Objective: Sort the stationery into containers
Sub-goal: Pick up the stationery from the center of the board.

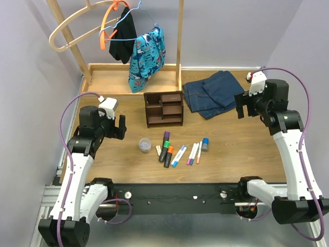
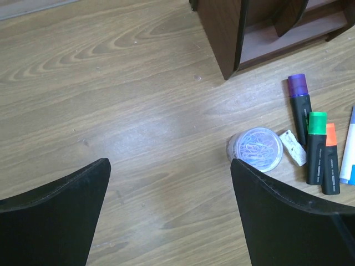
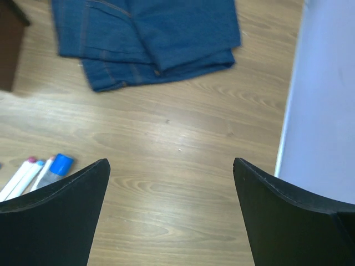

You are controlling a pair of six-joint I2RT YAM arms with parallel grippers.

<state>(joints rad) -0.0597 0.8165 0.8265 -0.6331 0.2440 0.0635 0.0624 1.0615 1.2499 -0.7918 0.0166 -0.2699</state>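
Note:
The dark brown organiser (image 1: 163, 108) stands at the table's middle, and its corner shows in the left wrist view (image 2: 260, 27). In front of it lie a clear tub (image 1: 145, 145) (image 2: 258, 148), a white eraser (image 1: 158, 149) (image 2: 293, 147), a purple marker (image 1: 166, 139) (image 2: 300, 105), a green marker (image 1: 164, 153) (image 2: 317, 147), an orange marker (image 1: 169, 156) (image 2: 331, 158), white pens (image 1: 191, 153) (image 3: 22, 174) and a blue-capped bottle (image 1: 204, 144) (image 3: 58, 168). My left gripper (image 1: 121, 127) (image 2: 169, 162) is open and empty, left of the tub. My right gripper (image 1: 240, 108) (image 3: 171, 160) is open and empty over bare table at the far right.
Folded blue jeans (image 1: 213, 92) (image 3: 150, 39) lie right of the organiser. A pale wooden tray with tall posts (image 1: 133, 80) stands at the back, with hung clothes (image 1: 146, 56). The wall (image 3: 321, 94) is close on the right.

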